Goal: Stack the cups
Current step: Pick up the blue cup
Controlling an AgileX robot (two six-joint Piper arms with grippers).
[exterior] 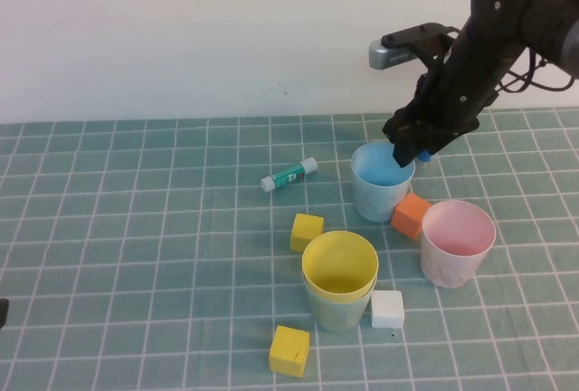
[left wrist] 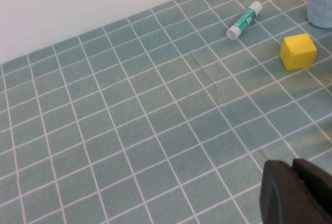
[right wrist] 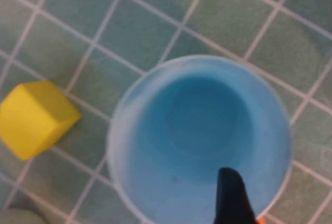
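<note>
The light blue cup [exterior: 380,194] [right wrist: 197,130] stands upright right of the table's middle. My right gripper [exterior: 412,151] hangs at its far right rim, open, with one finger [right wrist: 233,198] inside the cup; the other finger is out of view. The yellow cup [exterior: 339,262] sits nested in the pale green cup [exterior: 333,315] nearer the front. The pink cup [exterior: 458,244] stands alone to their right. My left gripper [left wrist: 294,193] is shut on nothing, high over bare tiles at the far left; the blue cup's edge [left wrist: 321,1] shows far off in the left wrist view.
A glue stick [exterior: 289,175] [left wrist: 244,21] lies left of the blue cup. An orange block [exterior: 412,214] touches the blue cup's base beside the pink cup. Yellow blocks [exterior: 307,232] [exterior: 289,350] and a white block [exterior: 387,309] surround the nested pair.
</note>
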